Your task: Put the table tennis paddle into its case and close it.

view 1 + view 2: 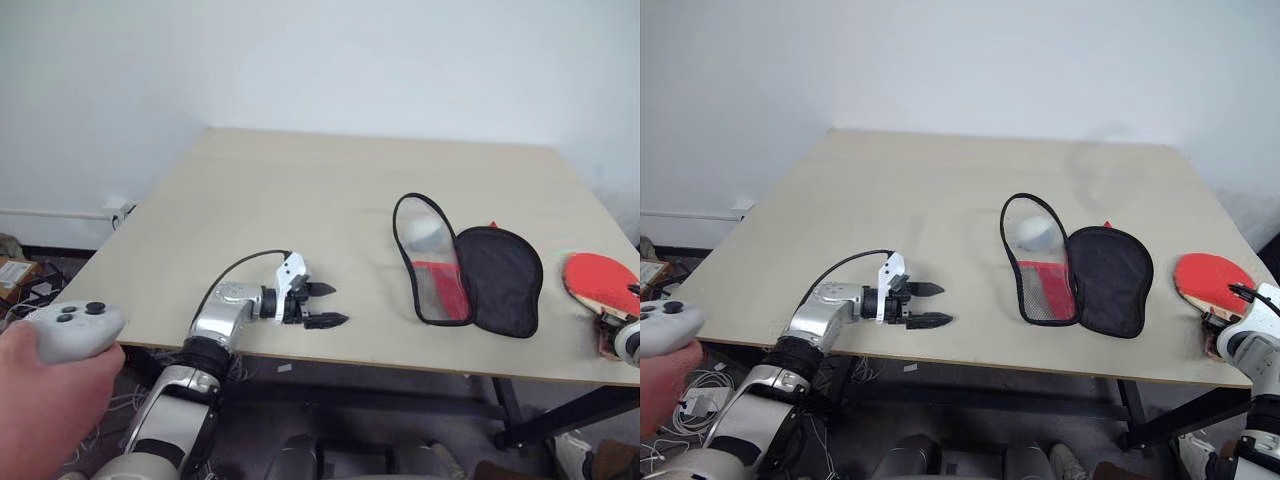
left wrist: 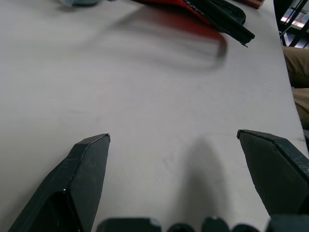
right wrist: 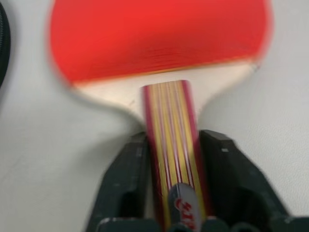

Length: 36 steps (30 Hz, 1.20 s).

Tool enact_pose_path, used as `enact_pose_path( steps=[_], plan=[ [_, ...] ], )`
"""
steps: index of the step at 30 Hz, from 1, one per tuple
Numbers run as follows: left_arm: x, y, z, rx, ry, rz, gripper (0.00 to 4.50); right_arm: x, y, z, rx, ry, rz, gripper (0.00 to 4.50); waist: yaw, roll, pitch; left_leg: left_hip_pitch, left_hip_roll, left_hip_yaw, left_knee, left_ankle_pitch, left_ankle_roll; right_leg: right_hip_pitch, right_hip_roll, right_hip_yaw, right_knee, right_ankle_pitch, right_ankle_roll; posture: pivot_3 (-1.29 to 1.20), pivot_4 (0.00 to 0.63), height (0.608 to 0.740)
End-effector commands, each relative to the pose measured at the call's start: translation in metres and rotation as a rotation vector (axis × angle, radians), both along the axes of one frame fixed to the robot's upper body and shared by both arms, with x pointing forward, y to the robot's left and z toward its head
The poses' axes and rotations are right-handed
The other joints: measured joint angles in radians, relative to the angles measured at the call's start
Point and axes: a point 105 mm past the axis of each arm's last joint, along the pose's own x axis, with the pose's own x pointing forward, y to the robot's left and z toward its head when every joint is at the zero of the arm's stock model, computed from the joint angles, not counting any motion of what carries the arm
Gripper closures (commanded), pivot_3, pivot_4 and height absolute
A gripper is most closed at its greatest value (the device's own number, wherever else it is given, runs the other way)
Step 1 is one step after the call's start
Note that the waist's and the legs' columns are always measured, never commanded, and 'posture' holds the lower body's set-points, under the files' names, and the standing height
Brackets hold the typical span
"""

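1. On the right-hand edge of the pale table (image 1: 300,190) lies the table tennis paddle (image 1: 1208,280), red face up, its striped wooden handle pointing toward the table's near edge.
2. We see the right gripper (image 3: 175,159) at that handle: in the right wrist view one black finger stands on each side of the handle and both press against it, so the claw is pinching the paddle's handle.
3. We see the paddle resting flat on the tabletop, its red blade just beside the case (image 1: 470,265) but apart from it.
4. We see the case lying open near the middle-right of the table, its two halves spread side by side: one half shows a red panel and a pale lining inside a black zip rim, the other is plain black fabric.
5. We see the left gripper (image 1: 322,304) low over the near part of the table, pointing toward the case, well apart from it.
6. Its two black fingers (image 2: 87,169) are spread wide with only bare tabletop between them, gripping nothing.
7. At the lower left a person's hand (image 1: 45,390) holds a light grey controller (image 1: 75,328), off the table.
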Motion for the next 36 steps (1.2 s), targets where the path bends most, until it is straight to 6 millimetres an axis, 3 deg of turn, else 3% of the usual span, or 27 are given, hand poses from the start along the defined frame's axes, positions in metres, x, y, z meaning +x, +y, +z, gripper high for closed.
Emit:
enact_pose_path(
  steps=[1, 5, 8, 9, 13, 16, 20, 24, 36],
  plan=[
    [0.007, -0.005, 0.017, -0.018, -0.061, -0.027, 0.00, 0.011, 0.014, 0.018, -0.003, -0.067, 0.054, 3.38, 0.000, 0.001, 0.000, 0.000, 0.000, 0.000, 0.000, 0.000, 0.000, 0.000, 0.000, 0.000, 0.000, 0.000, 0.000, 0.00, 0.000, 0.740],
    [0.008, -0.008, 0.022, -0.015, -0.065, -0.042, 0.00, 0.021, 0.026, 0.068, -0.103, -0.233, 0.039, 3.38, 0.000, 0.007, 0.001, -0.001, 0.000, 0.000, -0.001, 0.000, 0.000, -0.002, 0.000, 0.000, 0.001, 0.000, 0.000, 0.00, 0.000, 0.740],
    [0.008, -0.010, 0.023, -0.012, -0.060, -0.060, 0.00, 0.037, 0.064, 0.099, -0.057, -0.354, 0.112, 3.38, 0.001, 0.017, 0.004, -0.002, -0.001, 0.001, 0.000, 0.000, 0.000, -0.002, -0.001, 0.001, 0.001, 0.000, 0.001, 0.00, 0.000, 0.740],
    [0.008, -0.011, 0.023, -0.011, -0.057, -0.065, 0.00, 0.040, 0.075, 0.101, -0.028, -0.353, 0.137, 3.38, 0.001, 0.019, 0.004, -0.002, -0.001, 0.001, 0.000, 0.000, 0.000, -0.002, -0.001, 0.001, 0.001, 0.000, 0.001, 0.00, 0.000, 0.740],
    [0.012, -0.015, 0.024, -0.003, -0.053, -0.079, 0.00, 0.054, 0.134, 0.101, 0.005, -0.358, 0.243, 3.38, 0.005, 0.018, 0.004, -0.002, 0.000, -0.002, -0.001, 0.000, 0.000, -0.002, 0.002, 0.000, 0.002, 0.000, 0.001, 0.00, 0.000, 0.740],
    [0.014, -0.016, 0.025, 0.000, -0.051, -0.088, 0.00, 0.057, 0.156, 0.093, 0.043, -0.350, 0.270, 3.38, 0.008, 0.019, 0.004, -0.002, 0.001, -0.004, -0.001, 0.000, 0.000, -0.002, 0.003, -0.001, 0.002, 0.000, 0.001, 0.00, 0.000, 0.740],
    [0.017, -0.019, 0.028, 0.003, -0.056, -0.096, 0.00, 0.052, 0.180, 0.055, 0.057, -0.272, 0.316, 3.38, 0.011, 0.019, 0.005, -0.004, -0.001, -0.004, 0.000, 0.000, 0.000, -0.002, 0.001, -0.001, 0.002, 0.000, 0.001, 0.00, 0.000, 0.740],
    [0.014, -0.020, 0.025, 0.012, -0.050, -0.116, 0.00, 0.042, 0.180, 0.036, 0.026, -0.242, 0.330, 3.38, 0.006, 0.020, 0.005, -0.004, -0.001, -0.004, -0.001, 0.000, 0.000, -0.003, 0.001, -0.001, 0.001, 0.000, 0.001, 0.00, 0.000, 0.740],
    [0.011, -0.021, 0.022, 0.007, -0.039, -0.123, 0.00, 0.032, 0.160, 0.023, -0.017, -0.228, 0.251, 3.38, 0.007, 0.019, 0.005, -0.002, 0.000, -0.004, -0.001, 0.000, 0.000, -0.001, 0.002, -0.001, 0.002, 0.000, 0.001, 0.00, 0.000, 0.740]
  ],
)
